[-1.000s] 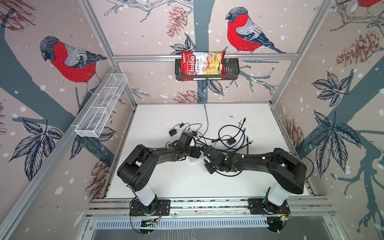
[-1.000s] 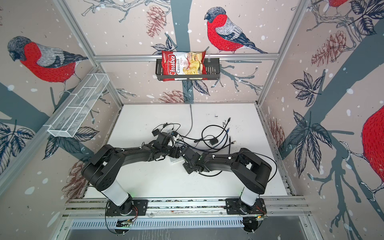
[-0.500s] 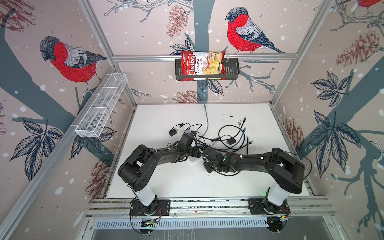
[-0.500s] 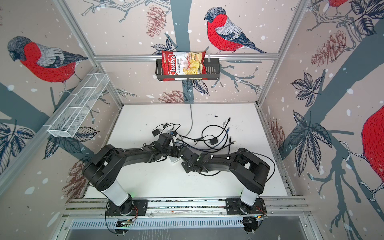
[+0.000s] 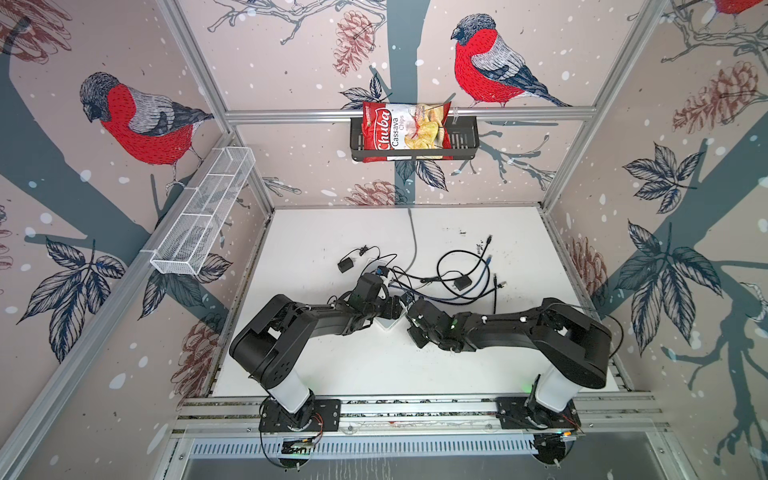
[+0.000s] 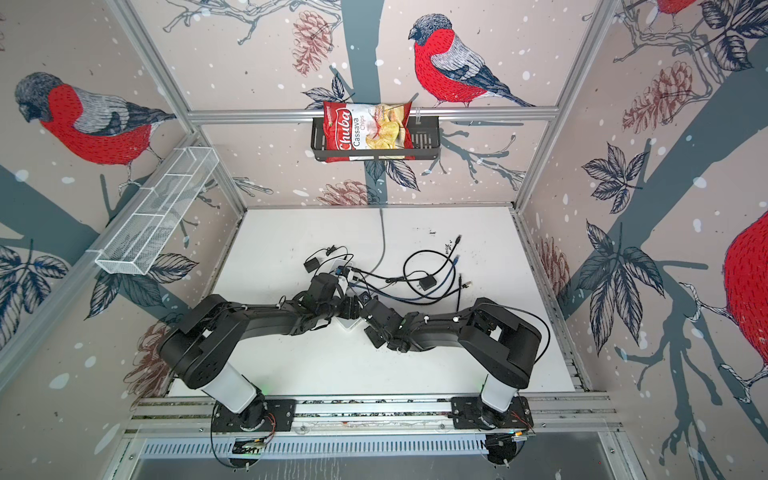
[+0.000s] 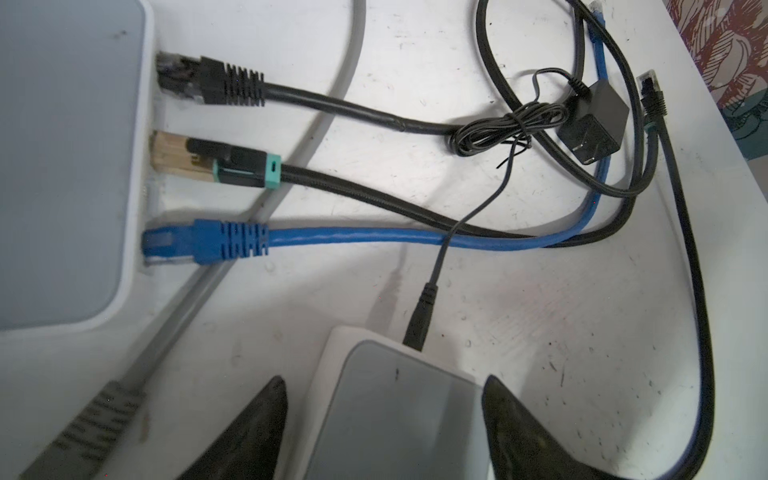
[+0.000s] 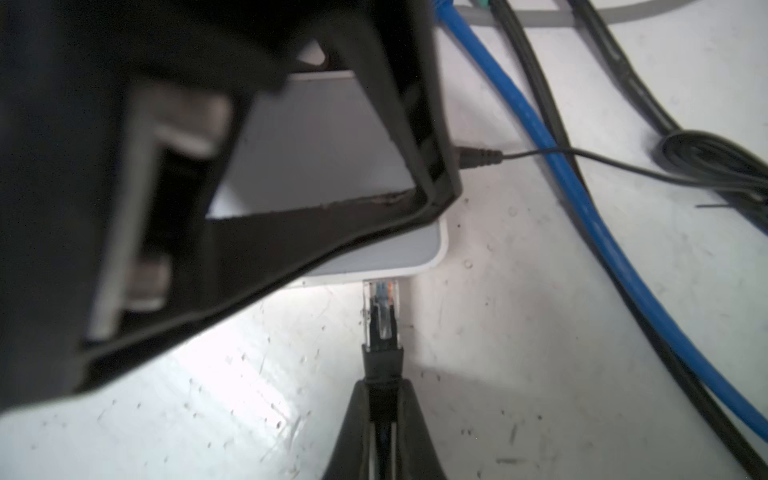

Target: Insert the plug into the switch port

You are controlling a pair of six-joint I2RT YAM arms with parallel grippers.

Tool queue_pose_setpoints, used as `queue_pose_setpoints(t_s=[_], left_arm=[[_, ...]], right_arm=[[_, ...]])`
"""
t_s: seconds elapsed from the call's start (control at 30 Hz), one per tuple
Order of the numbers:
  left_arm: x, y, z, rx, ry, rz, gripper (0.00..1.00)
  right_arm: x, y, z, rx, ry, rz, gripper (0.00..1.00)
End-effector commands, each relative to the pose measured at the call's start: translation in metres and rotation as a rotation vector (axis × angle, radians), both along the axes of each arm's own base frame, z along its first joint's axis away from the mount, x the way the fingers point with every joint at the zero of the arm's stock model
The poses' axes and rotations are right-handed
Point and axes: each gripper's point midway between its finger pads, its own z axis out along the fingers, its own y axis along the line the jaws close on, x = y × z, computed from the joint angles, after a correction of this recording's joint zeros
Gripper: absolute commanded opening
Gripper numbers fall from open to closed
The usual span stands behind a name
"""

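Note:
A small white switch with a grey top [image 7: 395, 415] lies on the white table between both arms, also seen in both top views [image 5: 388, 323] [image 6: 347, 323]. My left gripper [image 7: 384, 380] [image 5: 394, 309] straddles it, a finger against each side. One left finger [image 8: 332, 232] crosses the switch [image 8: 395, 257] in the right wrist view. My right gripper [image 8: 381, 384] [image 5: 409, 313] is shut on the black boot of a plug [image 8: 380, 316]. The plug's clear tip meets the switch's side at a port. A thin black power lead [image 7: 419, 324] is plugged into another side.
A second white switch [image 7: 62, 166] [image 5: 382, 270] holds black, teal-banded and blue cables. Loose cables and a black power adapter [image 7: 594, 124] [image 5: 460, 284] lie behind it. A chips bag [image 5: 405, 131] sits in a basket on the back wall. A white wire basket [image 5: 203, 220] hangs on the left wall.
My right gripper has crept slightly toward the front, bringing the plug closer to the switch. The left arm has shifted slightly toward the front and left.

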Motion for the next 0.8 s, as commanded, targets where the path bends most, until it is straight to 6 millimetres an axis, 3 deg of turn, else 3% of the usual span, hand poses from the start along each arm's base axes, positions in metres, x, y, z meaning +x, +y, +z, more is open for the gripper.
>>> queue_pose_setpoints(t_s=[0.0,0.47,0.77], left_arm=[[-0.019,-0.014,0.001,-0.066,0.045,-0.101,0.74],[-0.032,-0.021,-0.002,-0.077,0.051,-0.178,0.73],[-0.029,-0.013,-0.011,-0.013,0.044,-0.157,0.7]], right_arm=[[0.005,0.001,-0.001,-0.007,-0.036,0.018,0.02],[0.003,0.015,0.003,-0.003,-0.157,0.197,0.03],[0.007,0.015,0.012,0.006,-0.143,0.17,0.04]])
